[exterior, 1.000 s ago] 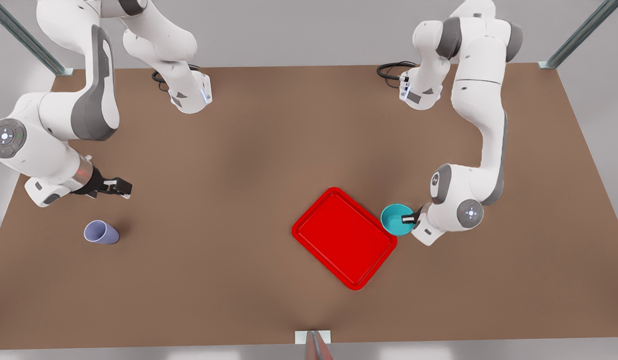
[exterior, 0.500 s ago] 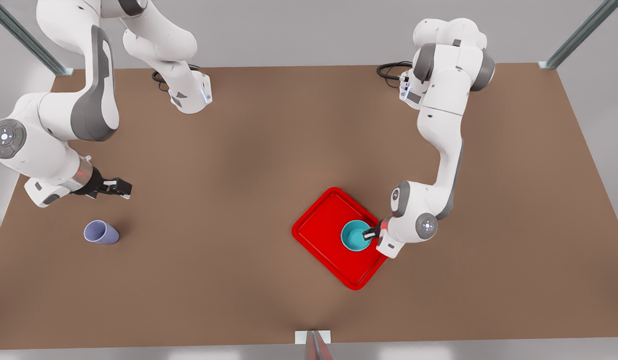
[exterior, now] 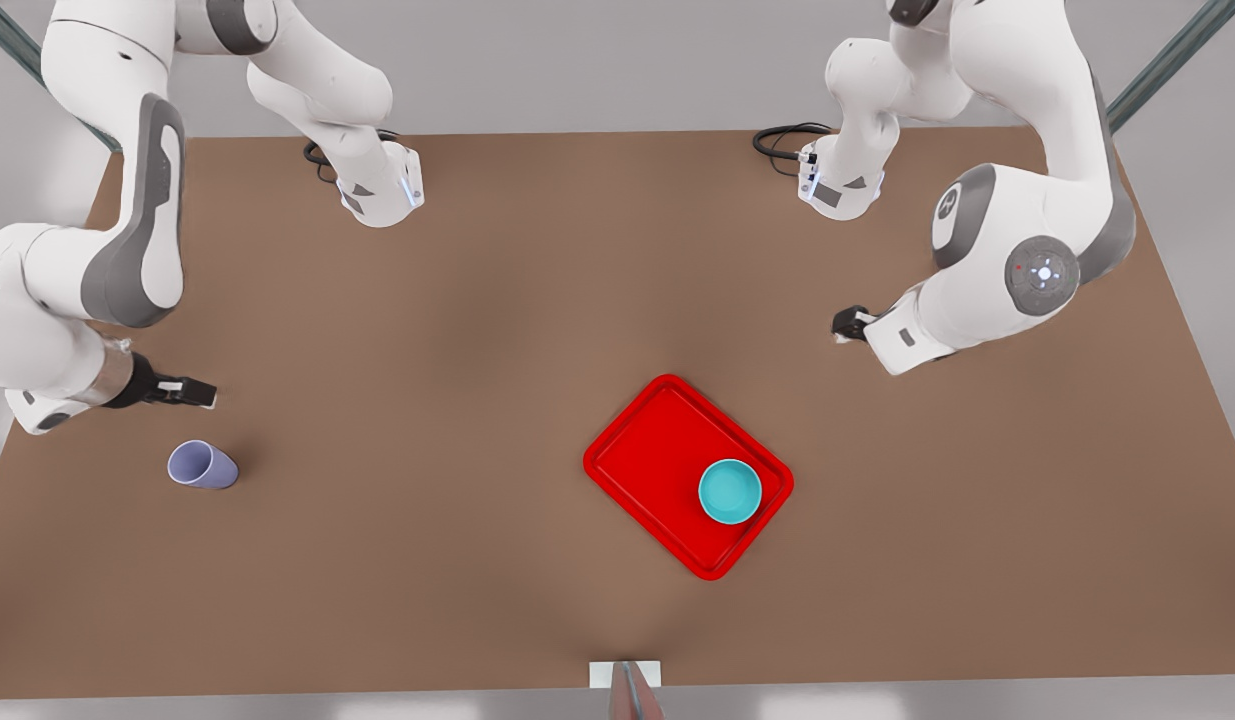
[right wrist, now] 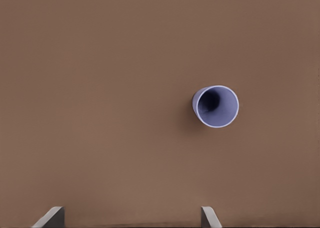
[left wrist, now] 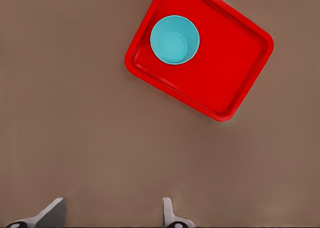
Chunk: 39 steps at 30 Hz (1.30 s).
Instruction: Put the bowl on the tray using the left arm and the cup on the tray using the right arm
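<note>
The small round turquoise bowl [exterior: 730, 491] sits upright inside the bright red rectangular tray [exterior: 657, 450] with rounded corners and a raised rim, in the tray's corner toward the front view's right; the left wrist view shows the bowl [left wrist: 174, 39] resting just inside the rim of the tray [left wrist: 225, 62]. The tray lies flat on the brown counter [exterior: 477, 330], turned at an angle to the counter's edges.

The left hand [exterior: 847, 322], at the front view's right, hangs above bare counter, well apart from the tray and the bowl. In the left wrist view its fingers [left wrist: 170, 215] stand wide apart with nothing between them.

The small pale lavender tapered cup [exterior: 202, 465] without a handle stands on the counter near the front view's left, well apart from the tray. The right hand [exterior: 192, 392] is above the counter near the cup, not touching it. In the right wrist view the cup [right wrist: 216, 106] shows its open mouth, and the right hand's fingers [right wrist: 209, 217] are spread wide and hold nothing.
</note>
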### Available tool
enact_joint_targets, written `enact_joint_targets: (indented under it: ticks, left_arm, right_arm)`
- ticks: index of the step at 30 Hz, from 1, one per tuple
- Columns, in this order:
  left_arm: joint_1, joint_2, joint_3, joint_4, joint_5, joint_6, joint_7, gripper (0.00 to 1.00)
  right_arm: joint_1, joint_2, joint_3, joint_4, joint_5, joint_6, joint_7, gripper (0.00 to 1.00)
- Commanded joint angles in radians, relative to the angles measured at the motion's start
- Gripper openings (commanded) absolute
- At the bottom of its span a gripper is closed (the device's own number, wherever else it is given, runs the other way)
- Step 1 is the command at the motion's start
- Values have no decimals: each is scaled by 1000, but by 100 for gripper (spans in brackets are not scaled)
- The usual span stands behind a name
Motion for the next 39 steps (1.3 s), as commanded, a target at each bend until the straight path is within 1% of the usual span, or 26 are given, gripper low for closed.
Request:
enact_joint_targets:
  ticks: [1,2,3,5,7,10,13,15,22,28,31,32,33,34,35,39]
  left_arm:
    - [0,-1,1,0,125,0,2,100]
    - [0,-6,4,4,146,-5,-2,100]
    - [1,-3,7,12,145,-15,-12,100]
    - [3,0,28,13,140,-14,-2,100]
    - [3,-1,31,29,137,-12,1,100]
    - [3,3,30,35,134,-14,1,100]
    - [3,2,30,35,134,-17,2,100]
    - [3,0,30,33,134,-17,2,100]
    - [3,-1,30,33,134,-25,2,100]
    - [3,-4,28,33,134,-31,2,100]
    - [3,-3,30,33,134,-31,2,100]
    - [3,-3,28,33,134,-32,1,100]
    - [1,-3,30,33,134,-34,2,100]
    - [3,-3,30,33,134,-37,2,100]
    - [1,-3,30,33,135,-35,4,100]
    - [3,-1,30,33,135,-35,4,100]
  right_arm:
    - [-19,0,-2,-13,1,6,-8,100]
    - [-42,-29,-2,-129,3,119,-17,100]
    - [-68,-41,-2,-203,3,196,-44,100]
    - [-126,-9,-2,-304,9,406,-90,100]
    - [-172,64,0,-303,12,562,-115,100]
    - [-210,149,0,-269,50,656,-178,100]
    - [-224,195,10,-260,83,690,-179,100]
    - [-236,206,46,-264,86,716,-172,100]
    - [-269,249,46,-267,98,722,-178,100]
    - [-284,285,46,-258,97,793,-178,100]
    - [-284,302,46,-258,98,793,-176,100]
    - [-283,304,46,-257,98,793,-176,80]
    - [-283,305,46,-257,98,793,-176,50]
    - [-281,307,46,-257,98,796,-172,24]
    - [-281,307,46,-255,97,796,-175,21]
    - [-278,313,46,-244,92,796,-179,21]
